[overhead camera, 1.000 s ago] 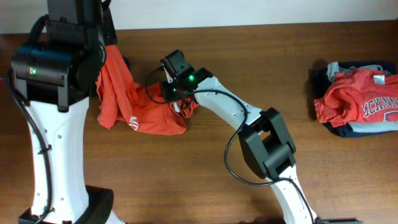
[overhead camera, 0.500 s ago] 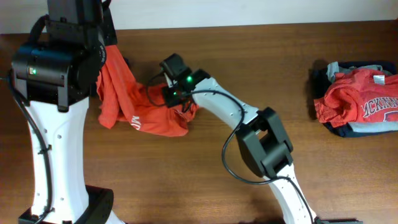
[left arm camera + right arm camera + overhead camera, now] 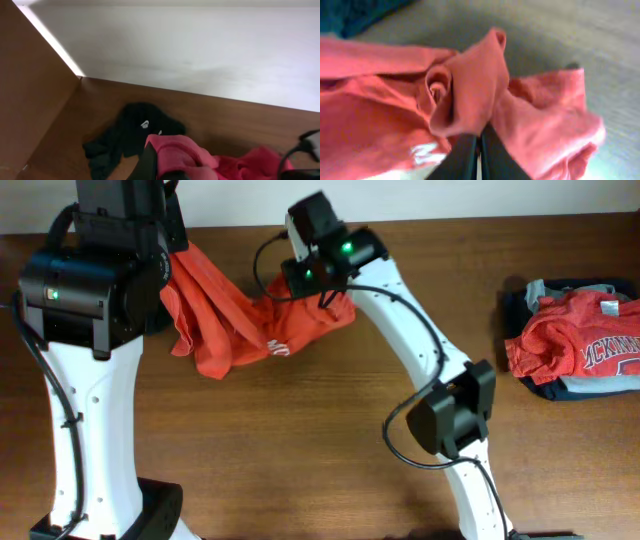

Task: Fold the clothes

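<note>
An orange-red T-shirt [image 3: 240, 325] with a small white print [image 3: 278, 345] hangs between my two grippers at the back left of the table. My right gripper [image 3: 300, 278] is shut on a bunched fold of the T-shirt [image 3: 470, 85], its fingers [image 3: 465, 155] pressed together on the cloth. My left gripper [image 3: 159, 160] is shut on another red fold [image 3: 182, 152]; in the overhead view the arm's body hides it. A black garment [image 3: 132, 132] with small white marks lies crumpled on the table behind the left gripper.
A pile of clothes [image 3: 575, 340] sits at the right edge, a red lettered shirt on top of dark and grey pieces. The left arm's big white column [image 3: 85, 380] stands at front left. A pale wall [image 3: 200, 50] borders the table's back edge.
My right gripper has shut on the T-shirt and risen toward the back of the table, lifting the cloth from the wood. The left arm has not moved.
</note>
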{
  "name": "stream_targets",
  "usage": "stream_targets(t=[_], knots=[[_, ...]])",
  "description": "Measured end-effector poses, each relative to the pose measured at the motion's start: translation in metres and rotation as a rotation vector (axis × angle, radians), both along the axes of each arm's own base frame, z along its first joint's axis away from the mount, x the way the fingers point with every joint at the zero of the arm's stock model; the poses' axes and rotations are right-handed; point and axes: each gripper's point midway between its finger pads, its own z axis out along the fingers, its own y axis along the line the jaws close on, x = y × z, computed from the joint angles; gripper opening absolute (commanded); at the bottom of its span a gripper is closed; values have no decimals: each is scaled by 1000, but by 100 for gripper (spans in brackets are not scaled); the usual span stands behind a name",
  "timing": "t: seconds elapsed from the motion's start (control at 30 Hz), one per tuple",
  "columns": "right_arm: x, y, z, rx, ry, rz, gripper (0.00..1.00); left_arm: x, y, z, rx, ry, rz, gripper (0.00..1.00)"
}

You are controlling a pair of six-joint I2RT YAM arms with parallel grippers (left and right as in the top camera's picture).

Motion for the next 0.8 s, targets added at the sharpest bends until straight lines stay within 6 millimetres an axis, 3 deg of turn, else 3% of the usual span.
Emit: stream_targets(t=[0.17,0.4,0.57,0.7,0.8], knots=[[1,-26,39,10,-35,-30,4,0,0,0,0,0,0,1],[4,-81,39,-22,31,-111,4,0,0,0,0,0,0,1],[-4,-107,59,-15,47,-141,4,-1,0,3,-1,-7,1,1],[-13,-139,108,19,-24,-187,4,-6,6,20,-14,-61,11,1],[-24,-178,163,59,-145,-245,4,-12,11,36,-25,-113,22,1]])
